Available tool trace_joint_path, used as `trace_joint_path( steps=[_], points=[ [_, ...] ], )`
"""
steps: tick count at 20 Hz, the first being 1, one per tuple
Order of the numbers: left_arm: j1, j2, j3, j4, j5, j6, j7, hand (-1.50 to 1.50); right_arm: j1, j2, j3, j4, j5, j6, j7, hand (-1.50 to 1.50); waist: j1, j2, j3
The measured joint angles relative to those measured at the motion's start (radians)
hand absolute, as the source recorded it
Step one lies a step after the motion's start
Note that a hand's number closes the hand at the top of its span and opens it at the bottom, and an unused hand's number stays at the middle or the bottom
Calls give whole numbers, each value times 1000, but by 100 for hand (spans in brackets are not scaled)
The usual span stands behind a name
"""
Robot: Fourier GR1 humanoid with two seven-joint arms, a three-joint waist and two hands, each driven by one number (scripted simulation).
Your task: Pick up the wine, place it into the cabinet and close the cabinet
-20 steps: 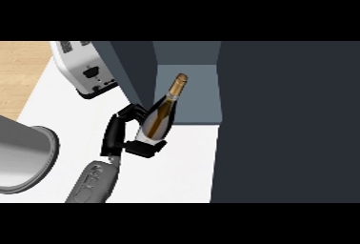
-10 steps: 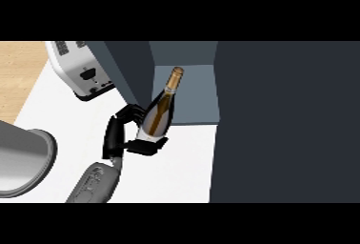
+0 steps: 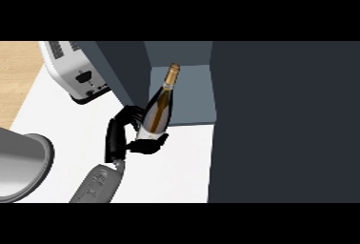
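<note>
My left hand [image 3: 125, 138] curls round the wine [image 3: 157, 110] at its base (neck tilted forward), so I judge it can slide into the open cabinet [image 3: 190, 95].

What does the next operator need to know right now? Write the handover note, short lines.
Left hand: curled round the lower part of the wine bottle, holding it tilted, neck pointing into the open cabinet.
Right hand: not in view.
Done: bottle picked up and brought to the cabinet opening.
Left: set the bottle down inside, let go, pull the hand out, close the cabinet.
Nearby: toaster on the counter to the left; grey pot at the left edge.
</note>
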Motion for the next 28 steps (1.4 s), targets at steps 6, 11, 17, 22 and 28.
trace_joint_path(
  steps=[6,11,17,22,28],
  points=[
    [1,-3,-29,10,-65,97,39,150,0,1,2,7,-7,17,-13,-150,-15,0,3],
    [1,-5,-46,17,-95,151,67,150,-3,3,15,8,-11,25,-16,-150,-25,0,5],
    [4,-8,-47,13,-98,187,79,150,-2,7,9,12,-17,28,-20,-150,-35,3,6],
    [10,-14,-43,10,-90,217,73,150,5,10,22,14,-21,35,-22,-150,-44,6,4],
    [14,-35,-29,4,-75,276,76,150,5,4,16,17,-26,47,-24,-150,-56,11,3]
  ],
)
